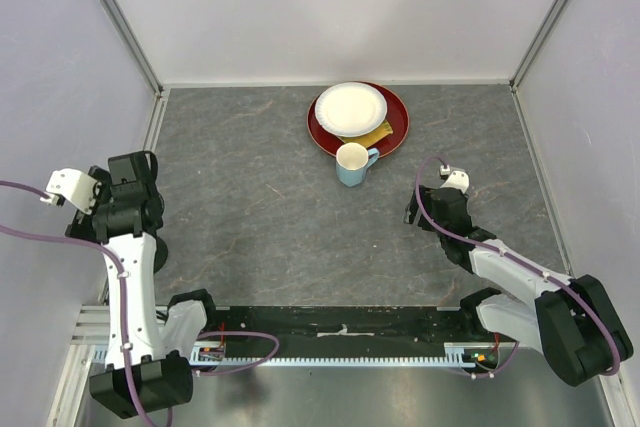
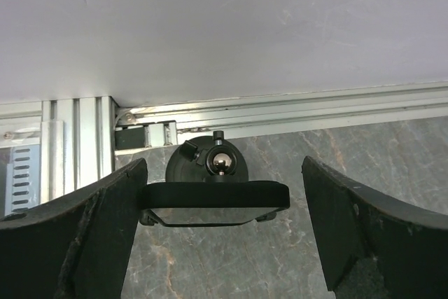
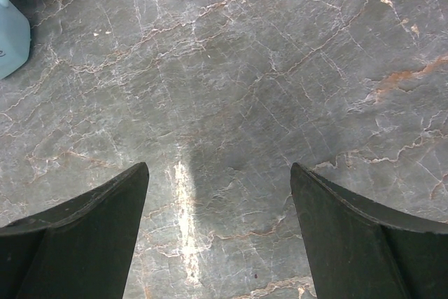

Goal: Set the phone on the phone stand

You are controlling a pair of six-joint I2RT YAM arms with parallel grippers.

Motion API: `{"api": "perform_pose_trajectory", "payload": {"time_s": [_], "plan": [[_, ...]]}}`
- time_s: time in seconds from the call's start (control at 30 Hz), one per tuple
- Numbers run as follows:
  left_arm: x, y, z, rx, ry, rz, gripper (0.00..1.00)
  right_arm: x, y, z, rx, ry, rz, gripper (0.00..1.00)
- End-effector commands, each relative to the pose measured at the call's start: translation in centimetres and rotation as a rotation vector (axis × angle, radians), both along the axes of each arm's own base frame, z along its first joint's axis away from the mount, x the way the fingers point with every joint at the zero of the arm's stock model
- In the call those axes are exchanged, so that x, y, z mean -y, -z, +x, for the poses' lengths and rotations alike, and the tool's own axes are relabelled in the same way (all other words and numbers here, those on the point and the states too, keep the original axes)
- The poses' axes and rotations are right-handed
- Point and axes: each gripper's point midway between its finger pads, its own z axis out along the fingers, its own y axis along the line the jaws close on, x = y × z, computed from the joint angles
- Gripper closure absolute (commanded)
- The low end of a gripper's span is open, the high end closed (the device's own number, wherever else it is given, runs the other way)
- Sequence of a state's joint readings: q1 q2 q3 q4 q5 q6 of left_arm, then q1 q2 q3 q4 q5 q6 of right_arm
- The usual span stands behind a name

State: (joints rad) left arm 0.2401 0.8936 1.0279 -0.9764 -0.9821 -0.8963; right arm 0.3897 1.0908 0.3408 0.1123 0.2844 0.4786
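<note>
In the left wrist view the phone (image 2: 213, 197) is a flat black slab seen edge on. It rests across the clamp head of the phone stand (image 2: 210, 162), whose shiny ball joint and round base show just behind it. My left gripper (image 2: 224, 169) is open, with a finger on each side of the phone. The left finger is at the phone's end and the right finger stands apart from it. In the top view the left gripper (image 1: 128, 215) is at the far left over the stand's base (image 1: 157, 255), and the phone is hidden. My right gripper (image 1: 411, 213) (image 3: 218, 194) is open and empty above bare table.
A blue mug (image 1: 353, 163) stands at the back centre, in front of a red plate (image 1: 392, 134) that carries a white dish (image 1: 350, 107). The mug's edge shows in the right wrist view (image 3: 10, 33). An aluminium rail (image 2: 280, 113) and the wall run close behind the stand.
</note>
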Motion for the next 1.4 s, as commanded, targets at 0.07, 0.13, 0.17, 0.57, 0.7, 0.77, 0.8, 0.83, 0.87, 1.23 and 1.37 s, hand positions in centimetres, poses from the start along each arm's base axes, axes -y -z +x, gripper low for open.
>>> {"api": "perform_pose_trajectory", "payload": {"time_s": [0.07,0.13,0.17,0.57,0.7,0.77,0.8,0.83,0.87,1.23,1.37], "plan": [[0.4,-5.3,0.7,0.205,0.042,0.027,0.03,-0.7,-1.8,1.5,0.055,-0.004,0.026,0.12],[0.7,-6.3,1.0,0.231,0.073,0.02,0.03,-0.8,-1.7,1.4,0.052,-0.007,0.026,0.12],[1.1,-7.0,1.4,0.258,0.107,0.007,0.03,-0.7,-1.7,1.4,0.05,-0.007,0.026,0.12],[11.5,-13.0,10.1,0.524,0.985,0.076,0.15,-0.8,-1.5,1.6,0.039,-0.006,0.019,0.12],[18.4,-13.4,12.4,0.706,1.37,0.006,0.15,-0.8,-1.5,1.7,0.038,-0.005,0.018,0.12],[21.7,-10.8,13.0,0.696,1.513,-0.107,0.17,-0.7,-1.4,1.6,0.036,-0.004,0.016,0.12],[22.6,-9.4,13.6,0.651,1.55,-0.128,0.18,-0.7,-1.5,1.6,0.037,-0.004,0.016,0.12],[23.1,-8.5,14.0,0.611,1.559,-0.128,0.19,-0.8,-1.5,1.6,0.037,-0.004,0.015,0.12],[25.4,-7.2,14.1,0.539,1.642,-0.109,0.19,-0.7,-1.5,1.7,0.039,-0.003,0.016,0.12],[32.4,3.2,11.4,0.24,1.874,-0.135,0.18,0.0,-3.5,0.7,0.132,0.019,0.047,0.06],[34.4,2.4,9.7,0.378,1.91,-0.238,0.17,0.4,-5.3,0.3,0.212,0.03,0.074,0.02]]}}
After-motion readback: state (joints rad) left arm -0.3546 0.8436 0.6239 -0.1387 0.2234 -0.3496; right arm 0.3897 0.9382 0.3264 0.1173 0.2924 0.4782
